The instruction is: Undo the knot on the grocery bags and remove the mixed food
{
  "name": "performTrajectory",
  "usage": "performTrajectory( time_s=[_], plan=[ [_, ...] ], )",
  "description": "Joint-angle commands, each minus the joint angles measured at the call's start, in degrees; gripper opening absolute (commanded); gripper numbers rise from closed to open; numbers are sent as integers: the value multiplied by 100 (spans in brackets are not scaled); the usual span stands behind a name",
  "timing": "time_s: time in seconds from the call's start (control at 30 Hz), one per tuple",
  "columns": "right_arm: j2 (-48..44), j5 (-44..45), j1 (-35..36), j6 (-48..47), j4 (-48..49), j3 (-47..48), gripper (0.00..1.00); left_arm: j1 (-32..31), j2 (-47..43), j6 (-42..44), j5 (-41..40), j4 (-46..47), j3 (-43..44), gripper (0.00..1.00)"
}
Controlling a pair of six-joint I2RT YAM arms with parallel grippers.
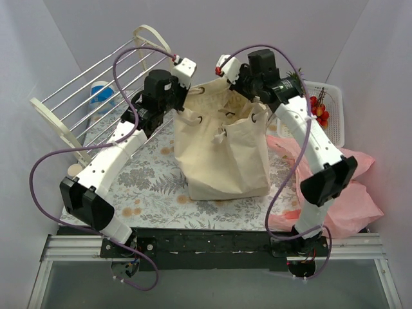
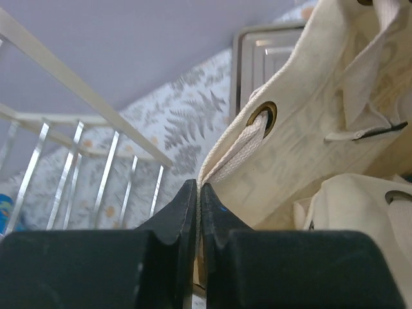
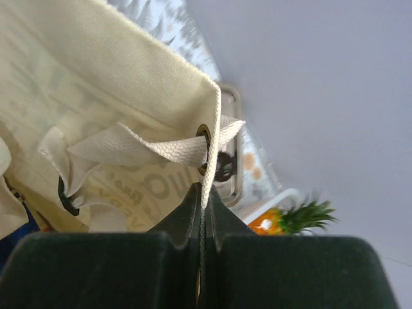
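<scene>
Now my left gripper (image 2: 198, 187), pressed shut, pinches the rim of the beige canvas tote (image 1: 222, 161) just under a metal eyelet (image 2: 262, 114). My right gripper (image 3: 203, 190), also pressed shut, pinches the opposite rim. The tote stands between them, its mouth running along the line from one to the other, so pulling apart should widen it. Faint print on the canvas is too pale to read. Beyond my right gripper lies a pineapple (image 3: 293, 217). The pink bag (image 1: 351, 206) lies back beside my right arm's base.
</scene>
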Motion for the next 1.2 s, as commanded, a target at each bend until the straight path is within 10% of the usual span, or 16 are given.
performTrajectory(
  time_s=[0.0,0.43,0.53,0.73,1.0,1.17],
  plan=[
    [-1386,-689,39,-181,2587,-804,1,65,-501,440,-327,1557,1050,0],
    [-3322,-876,39,-191,3124,-3909,4,65,-3023,705,964,277,-1251,0],
    [-3322,-1180,48,72,3150,-3507,44,48,-3024,275,1334,63,-1339,0],
    [-2725,-2147,381,477,2545,-1301,68,-93,-2629,-78,1722,89,-1199,0],
    [-3005,-3353,1145,469,980,-1956,62,-155,-2391,-483,1283,379,-1111,0],
    [-3268,-2643,1568,521,1233,-3179,67,-321,-2189,43,827,397,-874,0]
  ],
)
